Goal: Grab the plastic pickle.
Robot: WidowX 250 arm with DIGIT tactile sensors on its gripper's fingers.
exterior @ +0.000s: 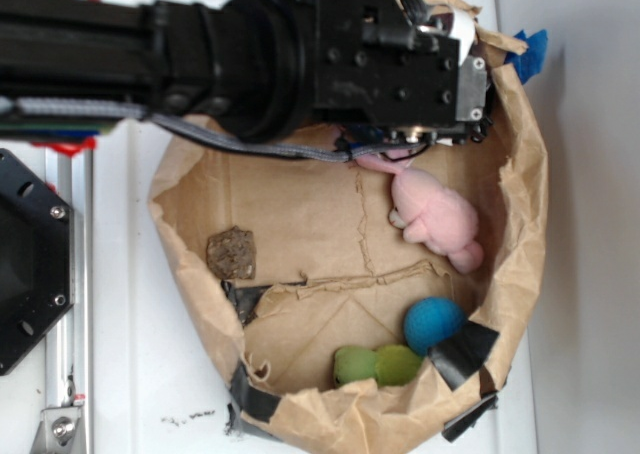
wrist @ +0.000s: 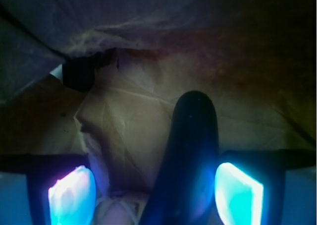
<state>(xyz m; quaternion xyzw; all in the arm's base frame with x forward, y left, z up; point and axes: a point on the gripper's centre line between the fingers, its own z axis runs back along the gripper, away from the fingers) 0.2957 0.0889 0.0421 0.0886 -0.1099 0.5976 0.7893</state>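
In the wrist view the plastic pickle (wrist: 190, 155) is a very dark, glossy oblong lying between my two glowing fingertips, close against the right one (wrist: 237, 195). The left fingertip (wrist: 72, 197) stands well apart from it. My gripper (wrist: 154, 195) is open around the pickle. In the exterior view the black arm (exterior: 300, 44) covers the top of the brown paper bag (exterior: 520, 174), and the pickle and the fingers are hidden beneath it.
Inside the bag lie a pink plush bunny (exterior: 435, 219), a blue fuzzy ball (exterior: 432, 321), a light green fuzzy toy (exterior: 377, 365) and a brown scrap (exterior: 231, 253). The bag's wall rises close ahead in the wrist view (wrist: 148, 46). The bunny's pale edge (wrist: 119, 210) shows between the fingers.
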